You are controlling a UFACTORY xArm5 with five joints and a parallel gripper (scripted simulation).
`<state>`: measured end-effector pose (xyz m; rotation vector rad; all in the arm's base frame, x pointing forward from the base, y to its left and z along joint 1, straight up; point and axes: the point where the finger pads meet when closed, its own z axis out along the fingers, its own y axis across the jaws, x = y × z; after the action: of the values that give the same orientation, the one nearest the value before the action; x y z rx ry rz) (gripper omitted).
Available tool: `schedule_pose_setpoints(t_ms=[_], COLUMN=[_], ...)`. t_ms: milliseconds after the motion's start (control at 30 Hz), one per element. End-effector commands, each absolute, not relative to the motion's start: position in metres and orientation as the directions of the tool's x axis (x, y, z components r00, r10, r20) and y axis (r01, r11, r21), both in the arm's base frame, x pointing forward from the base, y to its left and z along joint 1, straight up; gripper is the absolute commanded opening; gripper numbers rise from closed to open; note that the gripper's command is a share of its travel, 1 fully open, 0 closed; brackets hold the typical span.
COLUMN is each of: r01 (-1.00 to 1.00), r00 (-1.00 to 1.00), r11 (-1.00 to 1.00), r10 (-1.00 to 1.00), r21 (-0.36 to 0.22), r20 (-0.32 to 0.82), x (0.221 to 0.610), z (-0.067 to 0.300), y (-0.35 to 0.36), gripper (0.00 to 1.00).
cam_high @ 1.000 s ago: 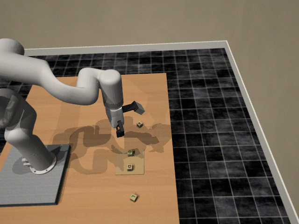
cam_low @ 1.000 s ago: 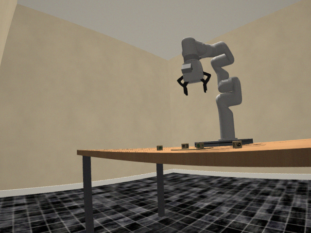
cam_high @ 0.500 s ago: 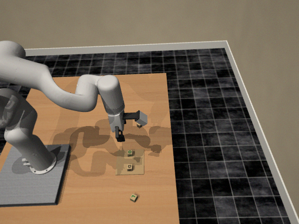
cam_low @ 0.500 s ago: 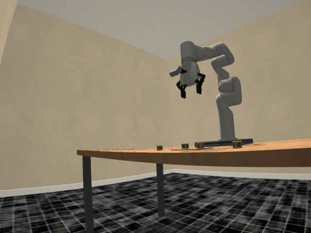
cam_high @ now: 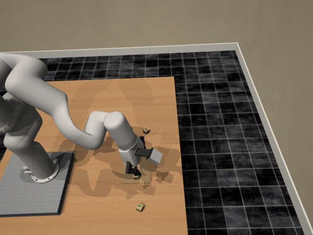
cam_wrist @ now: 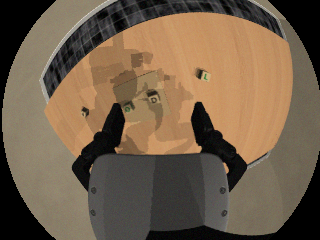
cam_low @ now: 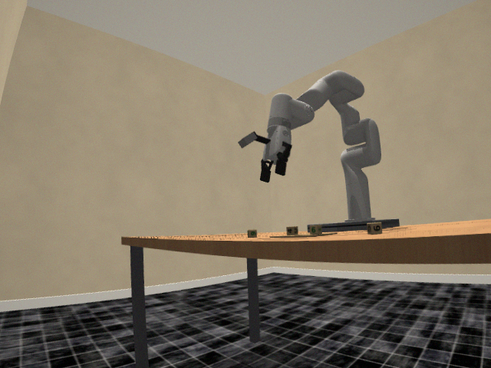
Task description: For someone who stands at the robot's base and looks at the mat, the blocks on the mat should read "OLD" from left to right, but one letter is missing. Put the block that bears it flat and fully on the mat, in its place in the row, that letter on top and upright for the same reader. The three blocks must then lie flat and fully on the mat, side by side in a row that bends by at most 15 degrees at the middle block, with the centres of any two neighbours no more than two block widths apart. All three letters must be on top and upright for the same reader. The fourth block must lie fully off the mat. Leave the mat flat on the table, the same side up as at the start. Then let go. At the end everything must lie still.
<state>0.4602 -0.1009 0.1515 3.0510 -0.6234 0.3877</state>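
Observation:
A tan mat (cam_high: 132, 174) lies on the wooden table. Two letter blocks sit on it, one with a dark letter (cam_wrist: 154, 99) and one with a green letter (cam_wrist: 127, 110). In the top view my arm hides most of them. A block with a green letter (cam_high: 139, 207) lies off the mat towards the near table edge and also shows in the wrist view (cam_wrist: 206, 75). A block with a dark letter (cam_high: 145, 130) lies off the mat on the far side. My gripper (cam_low: 273, 171) is open and empty, high above the table over the mat (cam_wrist: 147, 102).
The grey base plate (cam_high: 30, 184) lies left of the mat. The table's right edge (cam_high: 183, 176) runs close to the mat, with dark tiled floor beyond it.

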Motion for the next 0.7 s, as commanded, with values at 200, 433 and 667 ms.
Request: schedule_pose_setpoints(t_ms=[200, 433, 667], r01=[-0.564, -0.653, -0.705], r00=[0.736, 0.618, 0.526], r11=[-0.818, -0.739, -0.678], r10=[-0.561, -0.647, -0.696], r21=[-0.114, -0.166, -0.207], r20=[0.379, 0.446, 0.488], x=[0.469, 0.459, 0.447], z=[0.106, 0.085, 0.073], y=[-0.163, -0.198, -0.221], gripper=[1.0, 1.0, 1.0])
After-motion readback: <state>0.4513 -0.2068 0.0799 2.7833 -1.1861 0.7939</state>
